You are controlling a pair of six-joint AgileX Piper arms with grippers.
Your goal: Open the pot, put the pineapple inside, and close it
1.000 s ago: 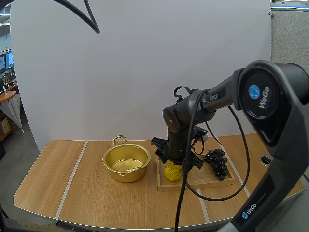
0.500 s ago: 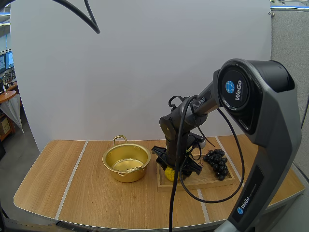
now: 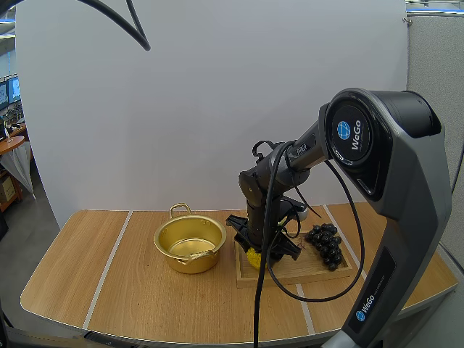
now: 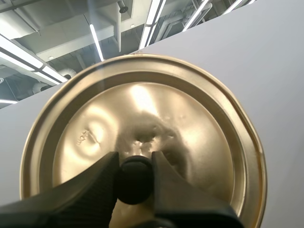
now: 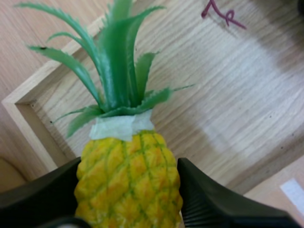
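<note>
Firmly, the black fingers (image 5: 209, 199) of the right gripper (image 5: 129, 166) clasp both sides of a yellow plastic pineapple (image 5: 127, 190) at the near left corner of a shallow wooden tray (image 3: 290, 277). Far right on the tray lies a bunch of dark grapes (image 3: 326, 243). Left of the tray stands an uncovered gold metal pot (image 3: 190, 243). The left gripper (image 4: 134, 159) pinches the black knob (image 4: 135, 183) of a round gold lid (image 4: 190, 118).

The round golden metal pot (image 3: 190, 244) lies open from above. The wooden table (image 3: 87, 283) is bare toward its left edge; dark grapes (image 3: 326, 245) crowd the wooden tray's (image 3: 312, 271) right end.
</note>
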